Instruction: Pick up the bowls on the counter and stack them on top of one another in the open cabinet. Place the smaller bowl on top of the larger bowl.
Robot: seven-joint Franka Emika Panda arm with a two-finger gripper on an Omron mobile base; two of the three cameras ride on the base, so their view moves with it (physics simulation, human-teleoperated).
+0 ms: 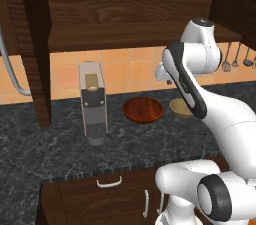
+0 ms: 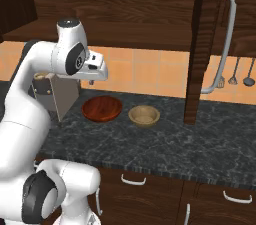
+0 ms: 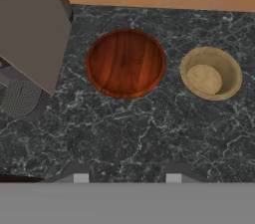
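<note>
Behind my desk runs a wall of orange tiles with pale grout. Dark wood wall cabinets hang above it, and a cabinet door stands open with a long curved grey handle. Ladles and utensils hang on the tiles to the right. Below, brown lower cabinets carry small white handles.
</note>
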